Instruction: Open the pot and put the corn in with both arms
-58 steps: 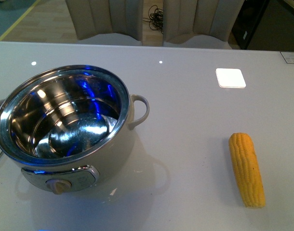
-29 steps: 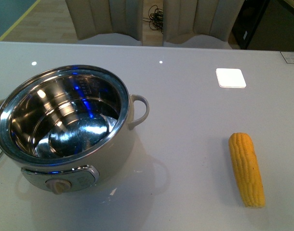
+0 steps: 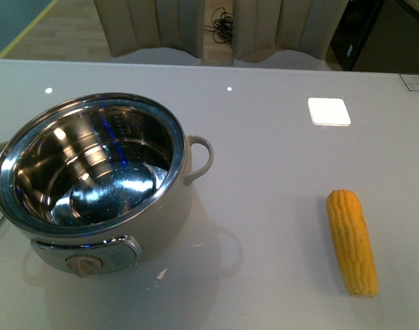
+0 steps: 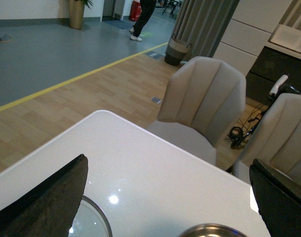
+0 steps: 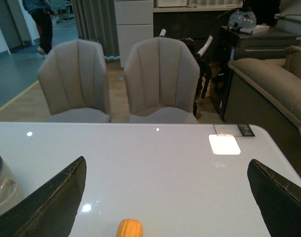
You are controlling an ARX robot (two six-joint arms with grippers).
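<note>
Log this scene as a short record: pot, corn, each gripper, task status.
pot: uncovered, steel interior empty, on the left part of the table
corn: lying on the table to the right of the pot, well apart from it
left gripper: open, holding nothing, above the table
right gripper: open, holding nothing, the corn's tip showing between its fingers
status: pot open; corn not yet in it
</note>
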